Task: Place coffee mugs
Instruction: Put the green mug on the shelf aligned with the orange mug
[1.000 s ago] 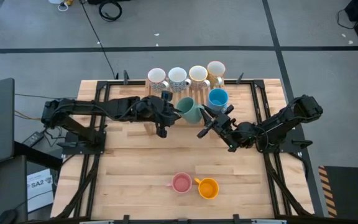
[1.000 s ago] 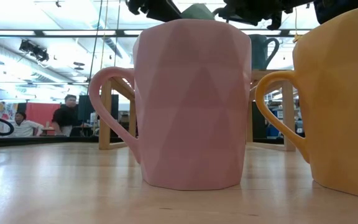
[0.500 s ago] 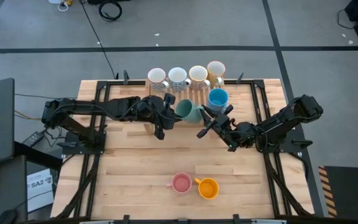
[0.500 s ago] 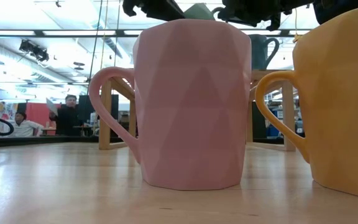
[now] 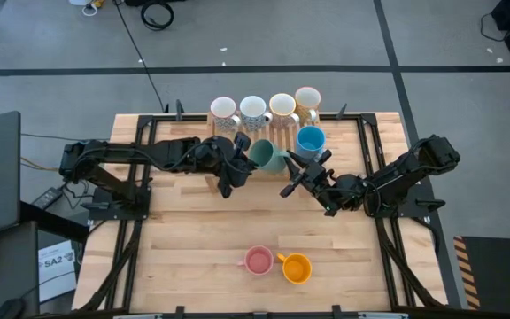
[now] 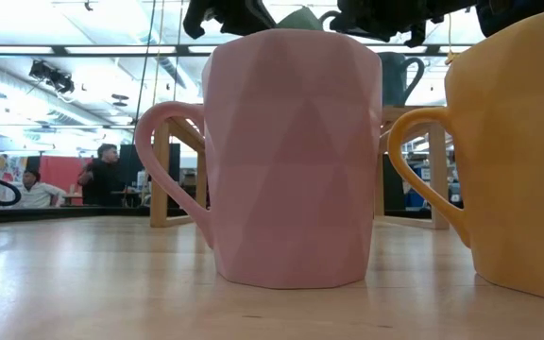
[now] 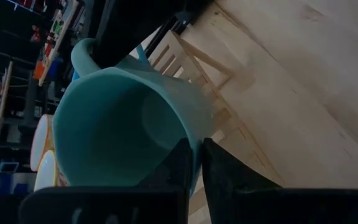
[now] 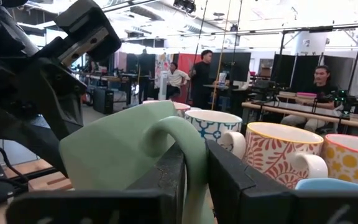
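Pale wood planks make up your tabletop (image 5: 193, 239), framed by black rails on a grey floor (image 5: 450, 53). At twelve o'clock along the far edge four light mugs (image 5: 253, 107) stand in a row, the blue mug (image 5: 311, 139) just in front of them. At centre both arms meet on the green mug (image 5: 268, 156), held tilted in the air: your left claw (image 5: 239, 156) is pinched shut on its rim, your right claw (image 5: 292, 163) clamped on its handle. At six o'clock the pink mug (image 5: 258, 260) and orange mug (image 5: 297, 268) stand side by side. Beyond, people (image 6: 97, 177) sit and stand in a lit workshop.
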{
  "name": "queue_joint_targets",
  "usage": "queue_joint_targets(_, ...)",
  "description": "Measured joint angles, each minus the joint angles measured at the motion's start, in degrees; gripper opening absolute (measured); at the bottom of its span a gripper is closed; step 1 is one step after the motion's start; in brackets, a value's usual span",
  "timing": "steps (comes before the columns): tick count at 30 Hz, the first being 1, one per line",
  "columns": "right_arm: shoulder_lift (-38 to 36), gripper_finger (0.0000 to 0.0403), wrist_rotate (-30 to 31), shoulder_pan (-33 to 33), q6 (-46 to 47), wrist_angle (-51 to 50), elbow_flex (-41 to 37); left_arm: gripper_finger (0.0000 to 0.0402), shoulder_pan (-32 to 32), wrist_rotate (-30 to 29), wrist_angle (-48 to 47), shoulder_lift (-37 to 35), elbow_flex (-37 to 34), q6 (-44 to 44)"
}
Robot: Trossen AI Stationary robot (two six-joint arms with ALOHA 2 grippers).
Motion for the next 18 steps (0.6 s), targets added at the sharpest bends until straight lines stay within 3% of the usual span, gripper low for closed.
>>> queue_joint_targets(9,0.00,0.0084,-0.71,0.05,0.63,0.45,0.00,0.0029,0.03,-0.30,-1.17,0.00,0.01,2.28)
queue_joint_targets(18,-0.07,0.0141,0.35,0.90,0.55,0.73,0.00,0.0028,0.14,-1.12,-4.33,-0.09,-0.03,1.71)
